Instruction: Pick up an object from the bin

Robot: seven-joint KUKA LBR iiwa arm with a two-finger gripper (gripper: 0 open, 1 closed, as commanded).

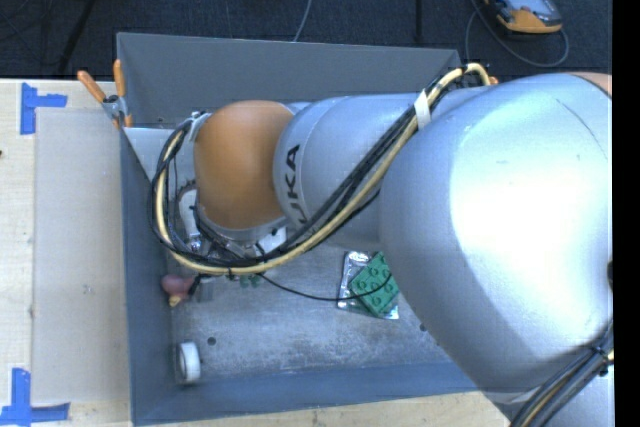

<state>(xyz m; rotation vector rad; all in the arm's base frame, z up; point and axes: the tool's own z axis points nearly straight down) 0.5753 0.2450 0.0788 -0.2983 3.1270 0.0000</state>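
My gripper (213,245) hangs low under the orange wrist cover at the bin's left side, mostly hidden by the cover and the cables. Just below it and to its left, against the left wall, lies a small pinkish-brown lump (177,287). I cannot tell whether the gripper touches that lump. A small white round thing (187,361) lies in the bin's near left corner, well apart from the gripper.
A green studded brick (378,287) rests on a silvery foil packet (352,277) on the bin floor, to the gripper's right. The big silver arm covers the bin's right and back. Bare grey floor runs along the front.
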